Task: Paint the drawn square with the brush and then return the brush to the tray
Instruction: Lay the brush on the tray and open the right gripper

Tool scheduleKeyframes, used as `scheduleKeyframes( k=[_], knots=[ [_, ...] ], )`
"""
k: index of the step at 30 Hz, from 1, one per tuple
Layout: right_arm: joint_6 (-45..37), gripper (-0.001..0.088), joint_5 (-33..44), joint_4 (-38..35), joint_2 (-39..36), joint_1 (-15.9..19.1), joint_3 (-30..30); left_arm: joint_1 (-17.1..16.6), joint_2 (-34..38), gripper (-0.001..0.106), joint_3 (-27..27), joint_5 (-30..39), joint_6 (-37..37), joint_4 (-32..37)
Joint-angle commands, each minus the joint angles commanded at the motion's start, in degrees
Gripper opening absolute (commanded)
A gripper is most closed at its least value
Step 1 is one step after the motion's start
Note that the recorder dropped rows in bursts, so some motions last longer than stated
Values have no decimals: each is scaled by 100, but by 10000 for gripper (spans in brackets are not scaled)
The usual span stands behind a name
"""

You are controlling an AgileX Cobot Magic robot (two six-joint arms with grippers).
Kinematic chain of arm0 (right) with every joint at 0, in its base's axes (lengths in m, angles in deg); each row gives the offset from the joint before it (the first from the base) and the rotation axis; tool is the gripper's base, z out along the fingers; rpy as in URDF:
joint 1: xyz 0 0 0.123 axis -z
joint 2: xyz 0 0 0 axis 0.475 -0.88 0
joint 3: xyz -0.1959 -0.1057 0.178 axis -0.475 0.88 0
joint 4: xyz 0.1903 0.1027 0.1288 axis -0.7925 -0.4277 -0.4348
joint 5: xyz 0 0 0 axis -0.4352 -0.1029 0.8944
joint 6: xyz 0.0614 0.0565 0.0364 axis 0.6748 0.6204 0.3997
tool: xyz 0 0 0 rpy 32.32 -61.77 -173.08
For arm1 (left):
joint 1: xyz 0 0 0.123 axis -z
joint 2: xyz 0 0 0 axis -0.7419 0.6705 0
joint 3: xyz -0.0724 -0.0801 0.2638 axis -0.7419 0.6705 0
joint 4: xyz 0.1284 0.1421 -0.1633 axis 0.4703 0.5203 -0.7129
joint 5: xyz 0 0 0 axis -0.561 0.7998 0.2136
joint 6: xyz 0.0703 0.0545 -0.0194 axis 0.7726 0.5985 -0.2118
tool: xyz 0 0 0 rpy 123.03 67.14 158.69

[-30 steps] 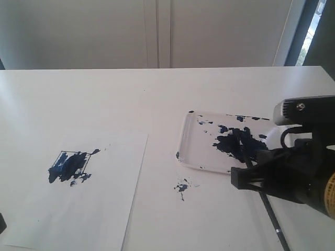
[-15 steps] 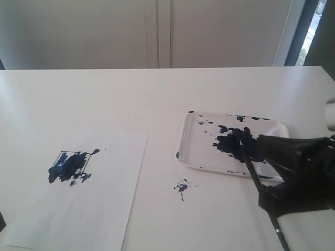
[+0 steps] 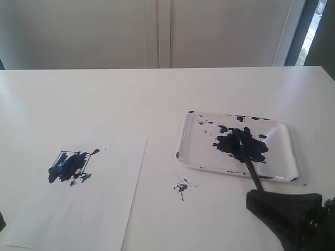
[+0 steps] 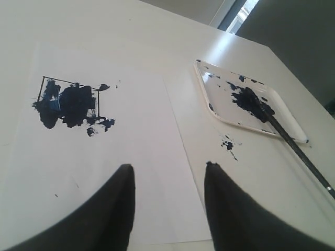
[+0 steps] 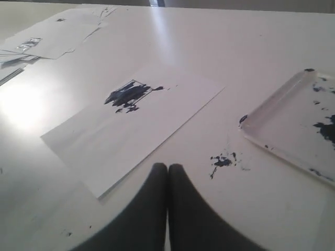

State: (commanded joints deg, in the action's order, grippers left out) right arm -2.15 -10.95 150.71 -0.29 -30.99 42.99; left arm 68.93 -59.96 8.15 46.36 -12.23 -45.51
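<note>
One brush (image 3: 251, 170) lying tip-first in the tray (image 3: 199, 146), left claw (image 4: 168, 165) spread, right claw (image 5: 167, 166) pressed together, empty

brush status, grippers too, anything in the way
Left gripper open, empty, over the paper. Right gripper shut, empty. Brush tip in tray, handle over its rim; square smeared blue. Paint splatter beside tray, nothing blocking.

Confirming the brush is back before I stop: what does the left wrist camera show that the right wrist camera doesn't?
Left wrist only: the brush, tip in the tray, handle overhanging its rim; the open left gripper. Right wrist only: the shut, empty right gripper; loose sheets. Both: the drawn square smeared blue, the paint splatter, the tray.
</note>
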Motion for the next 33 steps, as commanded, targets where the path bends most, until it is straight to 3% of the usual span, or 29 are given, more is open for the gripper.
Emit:
scheduleKeyframes(
  k=[21, 33],
  knots=[
    [325, 0, -435, -28, 115, 0, 210, 0, 0, 479, 0, 0, 26, 0],
    [325, 0, -435, -28, 1388, 0, 210, 0, 0, 479, 0, 0, 26, 0]
  ],
)
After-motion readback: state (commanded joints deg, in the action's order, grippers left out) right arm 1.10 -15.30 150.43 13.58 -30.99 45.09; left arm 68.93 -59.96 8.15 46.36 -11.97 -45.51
